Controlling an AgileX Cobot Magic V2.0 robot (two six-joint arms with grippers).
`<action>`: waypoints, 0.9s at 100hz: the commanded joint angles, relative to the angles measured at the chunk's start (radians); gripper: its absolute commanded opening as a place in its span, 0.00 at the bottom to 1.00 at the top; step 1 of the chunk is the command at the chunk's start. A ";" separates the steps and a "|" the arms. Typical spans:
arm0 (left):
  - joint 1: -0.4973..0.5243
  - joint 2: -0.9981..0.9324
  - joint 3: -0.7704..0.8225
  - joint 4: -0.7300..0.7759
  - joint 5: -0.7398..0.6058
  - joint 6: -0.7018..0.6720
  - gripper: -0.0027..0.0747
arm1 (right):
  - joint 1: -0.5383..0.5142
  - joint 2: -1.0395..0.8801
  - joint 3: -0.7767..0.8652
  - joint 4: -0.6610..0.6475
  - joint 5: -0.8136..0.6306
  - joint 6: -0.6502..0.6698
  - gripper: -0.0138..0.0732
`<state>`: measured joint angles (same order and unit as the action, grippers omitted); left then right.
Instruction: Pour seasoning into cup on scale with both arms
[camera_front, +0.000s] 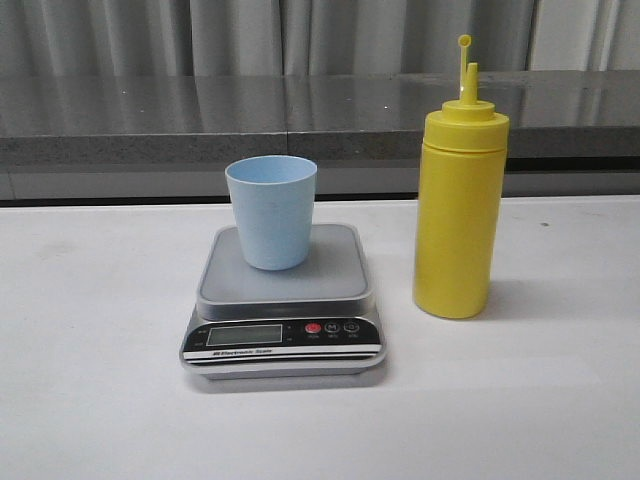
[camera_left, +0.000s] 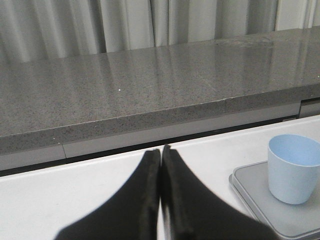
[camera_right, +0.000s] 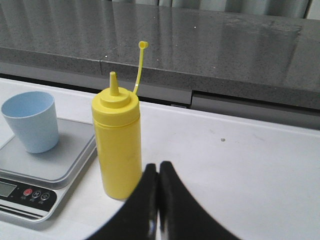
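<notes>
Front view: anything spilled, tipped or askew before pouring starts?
Nothing stands out. The pale blue plastic cup stands upright on the grey digital scale; the tall yellow squeeze bottle stands upright beside it, cap off the nozzle. No spill shows.

Both the left gripper (camera_left: 161, 152) and right gripper (camera_right: 158, 167) show 2 matte black, tapering fingers.

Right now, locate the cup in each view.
Front: cup stands on the scale, left of the bottle.
Left wrist: cup at the right edge, on the scale.
Right wrist: cup at the left edge, on the scale.
Shared landmark: the scale.
</notes>
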<state>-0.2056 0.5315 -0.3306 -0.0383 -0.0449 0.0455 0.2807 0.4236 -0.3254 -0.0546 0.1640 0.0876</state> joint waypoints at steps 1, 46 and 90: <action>0.003 0.003 -0.026 -0.006 -0.082 -0.003 0.01 | -0.006 0.003 -0.038 -0.012 -0.070 -0.011 0.02; 0.003 0.003 -0.026 -0.006 -0.082 -0.003 0.01 | -0.006 0.003 -0.037 -0.010 -0.072 -0.011 0.02; 0.003 0.003 -0.026 -0.006 -0.082 -0.003 0.01 | -0.021 -0.064 -0.012 -0.035 -0.002 -0.011 0.02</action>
<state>-0.2056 0.5315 -0.3306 -0.0383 -0.0449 0.0455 0.2762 0.3966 -0.3234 -0.0714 0.2208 0.0876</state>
